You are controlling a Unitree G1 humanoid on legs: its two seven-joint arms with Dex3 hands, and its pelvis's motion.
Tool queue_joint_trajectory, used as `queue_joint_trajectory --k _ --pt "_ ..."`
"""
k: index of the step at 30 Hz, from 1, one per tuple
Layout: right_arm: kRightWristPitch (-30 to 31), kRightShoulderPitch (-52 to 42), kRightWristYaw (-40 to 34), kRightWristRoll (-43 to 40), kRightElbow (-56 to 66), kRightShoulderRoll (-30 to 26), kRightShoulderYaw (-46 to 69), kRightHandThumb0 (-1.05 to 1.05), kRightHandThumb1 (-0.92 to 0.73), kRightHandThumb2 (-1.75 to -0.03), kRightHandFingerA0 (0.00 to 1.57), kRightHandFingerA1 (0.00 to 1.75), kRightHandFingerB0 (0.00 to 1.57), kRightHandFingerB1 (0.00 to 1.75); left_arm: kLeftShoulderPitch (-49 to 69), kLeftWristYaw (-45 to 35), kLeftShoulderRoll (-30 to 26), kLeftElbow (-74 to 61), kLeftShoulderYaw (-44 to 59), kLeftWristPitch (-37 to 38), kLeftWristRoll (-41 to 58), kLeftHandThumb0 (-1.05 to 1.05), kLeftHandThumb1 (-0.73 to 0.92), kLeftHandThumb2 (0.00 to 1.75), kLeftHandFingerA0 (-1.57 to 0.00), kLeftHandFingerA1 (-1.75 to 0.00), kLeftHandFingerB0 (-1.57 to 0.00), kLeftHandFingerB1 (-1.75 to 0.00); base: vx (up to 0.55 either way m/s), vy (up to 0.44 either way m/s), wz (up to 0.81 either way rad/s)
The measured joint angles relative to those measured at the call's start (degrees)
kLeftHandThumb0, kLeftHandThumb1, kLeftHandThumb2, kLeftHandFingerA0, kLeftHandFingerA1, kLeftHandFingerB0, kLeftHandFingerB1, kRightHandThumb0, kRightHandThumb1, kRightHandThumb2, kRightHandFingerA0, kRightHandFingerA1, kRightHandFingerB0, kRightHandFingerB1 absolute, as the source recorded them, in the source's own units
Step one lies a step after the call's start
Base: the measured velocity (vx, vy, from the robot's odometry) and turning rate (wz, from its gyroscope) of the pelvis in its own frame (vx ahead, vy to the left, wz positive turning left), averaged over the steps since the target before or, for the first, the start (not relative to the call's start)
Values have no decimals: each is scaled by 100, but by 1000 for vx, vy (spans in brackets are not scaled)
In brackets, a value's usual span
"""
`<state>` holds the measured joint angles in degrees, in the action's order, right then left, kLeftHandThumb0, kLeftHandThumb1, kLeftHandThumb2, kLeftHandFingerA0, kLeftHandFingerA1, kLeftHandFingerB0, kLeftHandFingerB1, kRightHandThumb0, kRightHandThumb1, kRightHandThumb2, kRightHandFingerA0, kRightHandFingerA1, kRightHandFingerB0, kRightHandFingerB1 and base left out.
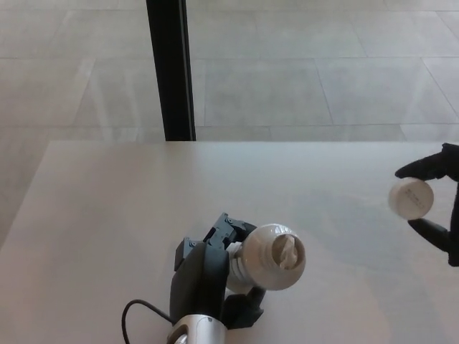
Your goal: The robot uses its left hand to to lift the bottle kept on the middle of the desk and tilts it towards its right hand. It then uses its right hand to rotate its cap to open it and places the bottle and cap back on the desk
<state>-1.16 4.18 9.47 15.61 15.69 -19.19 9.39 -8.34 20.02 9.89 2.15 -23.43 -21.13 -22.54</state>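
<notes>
Bottle (272, 256) left, cap (411, 198) far right

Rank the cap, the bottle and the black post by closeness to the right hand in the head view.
1. cap: held in the right hand, picture right edge.
2. bottle: lower centre, in the left hand.
3. black post: upper left, beyond the desk.

A pale, smooth counter (107, 215) fills the lower part of the view, its far edge running straight across. Beyond it lies a floor (301, 64) of large light grey tiles with thin joints. A black upright post (171, 68) rises from behind the counter's far edge. Soft, even light falls everywhere.
</notes>
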Motion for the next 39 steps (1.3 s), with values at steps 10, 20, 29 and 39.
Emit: queue_joint_trajectory --k 10,20,29,39 --pt "-123 -155 -70 331 -1307 -140 -793 -33 -62 -71 93 154 96 79 -290 -455 -649 -194 -389 -263 -261 19 83 63 -84 -119 -79 -84 0 0 0" --pt "-113 -154 -80 538 -1582 -140 -1199 -32 -65 -59 90 146 87 57 -1143 -1201 -1662 55 -1107 -718 -739 0 54 55 -83 -78 -64 -51 0 0 0" --pt "-78 -138 -78 684 -1747 -139 -1549 -43 -62 -59 42 66 28 36 -1796 -1928 -2232 296 -1715 -1049 -1112 -19 60 57 -76 -54 -59 -47 0 0 0" --pt "-1 -108 -79 927 -1837 -144 -1855 -86 -47 -76 0 1 4 20 -2391 -2692 -2640 339 -2385 -1365 -1536 -14 58 56 -83 -70 -69 -55 0 0 0"
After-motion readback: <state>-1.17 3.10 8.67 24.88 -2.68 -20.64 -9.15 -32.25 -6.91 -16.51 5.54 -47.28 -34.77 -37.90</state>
